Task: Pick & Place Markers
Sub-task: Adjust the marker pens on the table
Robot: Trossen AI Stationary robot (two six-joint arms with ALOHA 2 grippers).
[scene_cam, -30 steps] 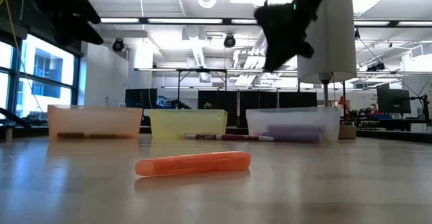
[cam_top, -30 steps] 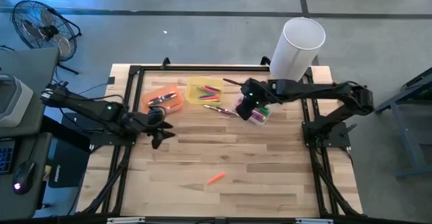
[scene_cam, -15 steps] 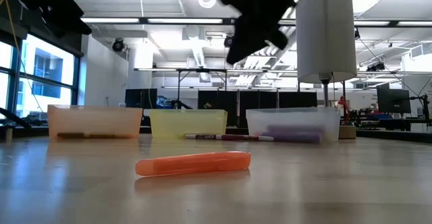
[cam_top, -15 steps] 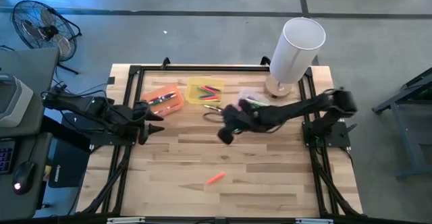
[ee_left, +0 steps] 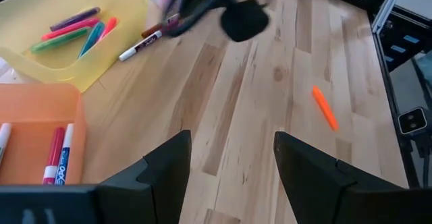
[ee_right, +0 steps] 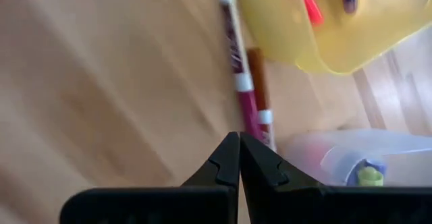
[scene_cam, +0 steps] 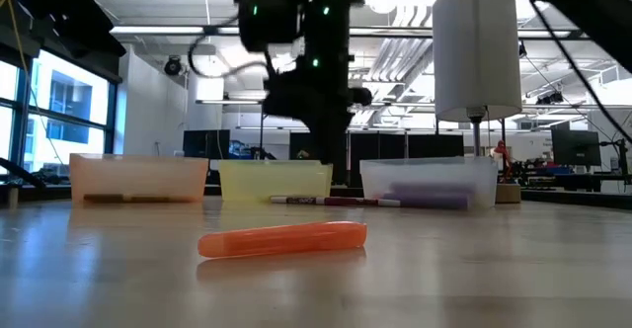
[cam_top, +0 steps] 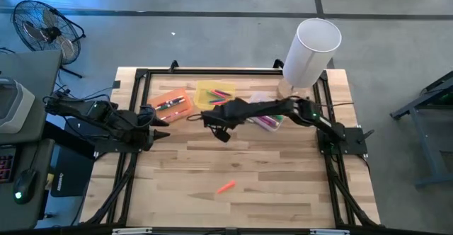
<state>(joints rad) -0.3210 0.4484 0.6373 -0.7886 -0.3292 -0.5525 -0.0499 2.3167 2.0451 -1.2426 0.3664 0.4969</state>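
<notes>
An orange marker [cam_top: 226,187] [scene_cam: 283,239] lies alone on the near middle of the table. Two more markers [ee_right: 237,69] lie side by side on the wood just in front of the yellow bin [cam_top: 214,95]. Coloured markers also lie in the yellow bin, the orange bin [cam_top: 172,104] and the clear bin [cam_top: 267,119]. My right gripper [cam_top: 216,122] [ee_right: 237,140] is shut and hangs above the two loose markers, touching nothing. My left gripper [cam_top: 163,119] [ee_left: 229,153] is open, high by the orange bin's near side.
A tall white cylinder on a round base [cam_top: 309,51] stands at the far right corner. The three bins sit in a row along the far side [scene_cam: 275,180]. Black frame rails [cam_top: 134,107] run along the table's edges. Bare wood spreads around the orange marker.
My right gripper has swung from above the clear bin toward the table's left, past the yellow bin's near side, with the arm stretched out across the table. My left gripper has drawn back a little toward the left edge. The markers and bins have stayed put.
</notes>
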